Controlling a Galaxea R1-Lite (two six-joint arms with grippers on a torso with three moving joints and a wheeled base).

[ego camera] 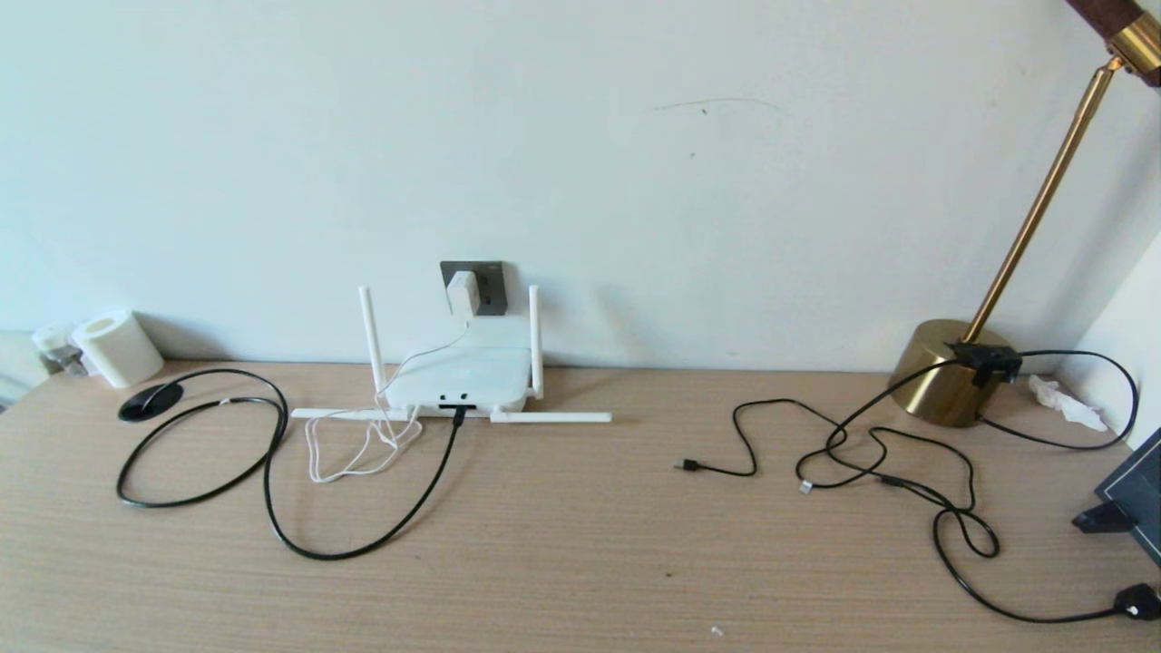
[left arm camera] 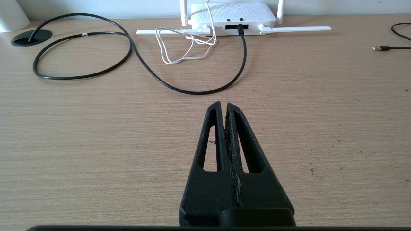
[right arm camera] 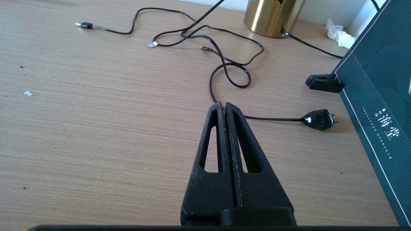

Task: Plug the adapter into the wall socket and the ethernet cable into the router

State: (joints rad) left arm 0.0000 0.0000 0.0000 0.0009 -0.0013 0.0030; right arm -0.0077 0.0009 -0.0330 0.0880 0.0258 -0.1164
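The white adapter point(ego camera: 462, 292) sits plugged in the dark grey wall socket point(ego camera: 487, 283), its thin white cord point(ego camera: 363, 444) looping down to the desk. Below it lies the white router point(ego camera: 458, 376), two antennas upright and two flat. The black ethernet cable point(ego camera: 272, 490) runs from a black disc point(ego camera: 150, 402) in loops to the router's front port point(left arm camera: 240, 28), where its plug sits. My left gripper point(left arm camera: 223, 104) hovers shut and empty over bare desk, well short of the router. My right gripper point(right arm camera: 222, 104) is shut and empty over the desk's right part. Neither arm shows in the head view.
A white paper roll point(ego camera: 118, 347) stands at the back left. A brass lamp point(ego camera: 952, 372) stands at the back right, thin black cables point(ego camera: 871, 453) with USB plugs sprawling before it. A black mains plug point(right arm camera: 319, 119) and a dark green box point(right arm camera: 379, 106) lie at the right edge.
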